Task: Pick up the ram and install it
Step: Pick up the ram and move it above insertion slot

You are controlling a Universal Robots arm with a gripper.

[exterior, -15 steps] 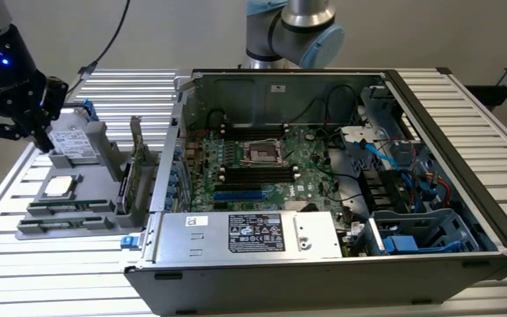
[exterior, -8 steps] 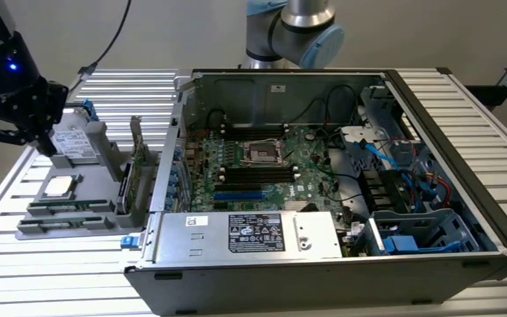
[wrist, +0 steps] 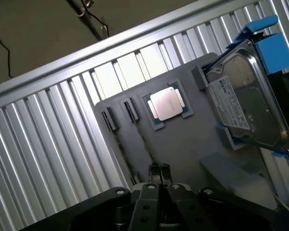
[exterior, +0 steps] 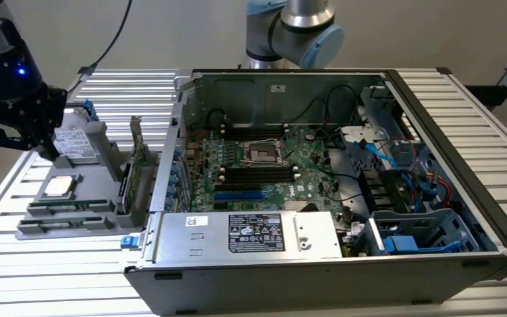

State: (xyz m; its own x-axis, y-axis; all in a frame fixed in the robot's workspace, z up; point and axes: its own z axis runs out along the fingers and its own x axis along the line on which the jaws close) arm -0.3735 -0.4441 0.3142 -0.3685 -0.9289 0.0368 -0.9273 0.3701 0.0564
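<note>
Two ram sticks lie on edge in the slots of a grey holder [exterior: 103,173] on the exterior view's left: one ram stick [exterior: 70,205] behind, the other ram stick [exterior: 60,226] in front. In the wrist view they run edge-on as thin dark lines [wrist: 123,153] along the holder [wrist: 182,139]. My black gripper [exterior: 49,152] hangs over the holder's far end beside the hard drive, well above the ram. Its fingertips [wrist: 154,169] sit close together with nothing between them, so the gripper [wrist: 159,169] is shut. Black memory slots [exterior: 255,173] lie on the motherboard inside the open case.
A square silver processor [exterior: 61,187] [wrist: 166,103] rests on the holder next to a hard drive [exterior: 78,142] [wrist: 244,111] with blue rails. A green expansion card [exterior: 135,158] stands upright beside the case wall [exterior: 176,125]. A power supply [exterior: 245,234] fills the case front.
</note>
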